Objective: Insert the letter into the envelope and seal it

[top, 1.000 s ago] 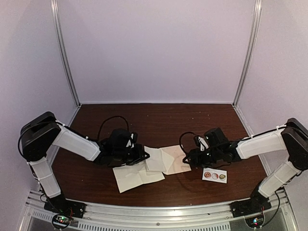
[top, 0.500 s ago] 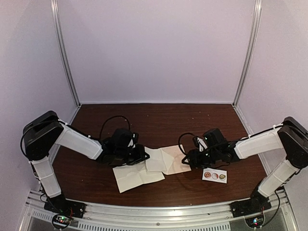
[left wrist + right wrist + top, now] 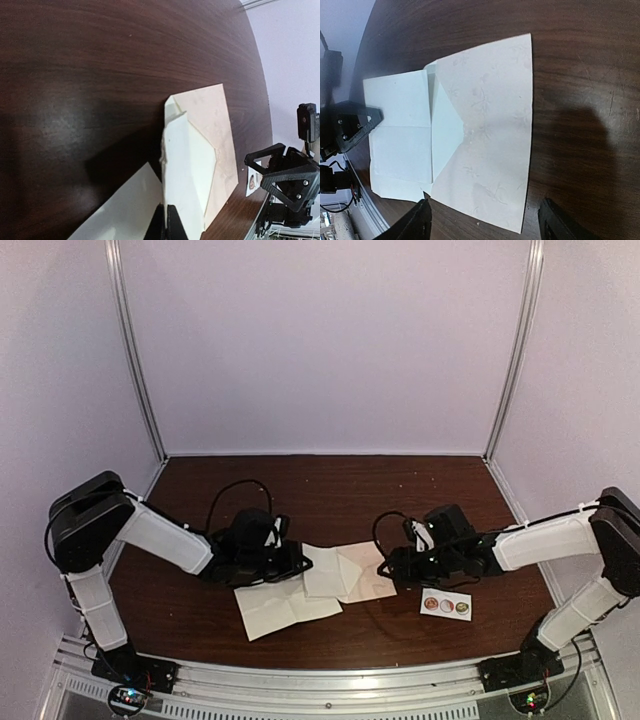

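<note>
The left gripper (image 3: 164,228) pinches the letter (image 3: 187,170), not yet inside the envelope (image 3: 210,115), while the right gripper (image 3: 485,220) hangs wide and empty; insertion and sealing remain.

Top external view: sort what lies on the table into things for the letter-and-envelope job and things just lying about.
For the job: envelope; folded letter at its mouth, pinched by the left gripper; sticker strip, likely for sealing.
Lying about: larger creased sheet, nearer the arm bases.
</note>
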Available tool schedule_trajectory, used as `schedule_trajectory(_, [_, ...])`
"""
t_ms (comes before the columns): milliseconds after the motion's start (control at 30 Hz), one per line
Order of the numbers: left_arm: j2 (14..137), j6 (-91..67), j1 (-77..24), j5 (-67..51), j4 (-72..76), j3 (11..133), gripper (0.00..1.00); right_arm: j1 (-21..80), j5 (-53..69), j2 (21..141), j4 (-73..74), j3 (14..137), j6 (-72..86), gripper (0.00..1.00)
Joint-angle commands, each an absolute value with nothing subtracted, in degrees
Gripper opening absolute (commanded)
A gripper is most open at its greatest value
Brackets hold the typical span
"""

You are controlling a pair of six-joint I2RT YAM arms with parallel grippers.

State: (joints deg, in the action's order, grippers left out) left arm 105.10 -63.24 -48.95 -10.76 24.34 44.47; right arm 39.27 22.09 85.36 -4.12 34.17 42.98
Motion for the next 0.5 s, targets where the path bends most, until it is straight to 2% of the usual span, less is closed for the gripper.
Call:
schedule_trajectory(0, [98.1,-56.7,-48.5,-13.6,36.1,42.2,0.0,39.6,17.7,77.3,-2.8,35.5,39.3,0.77])
schedule_trajectory(233, [92.7,-53.2,-48.7,-24.1,49.6,40.5,0.0,40.6,28.6,69.3,-16.0,32.6,39.9,0.87])
schedule_trajectory(467, [90.9,-53.1,-49.5,-27.1,53.5,40.6,0.0,44.5,31.2,68.6,-21.0,34.5,39.5,0.88])
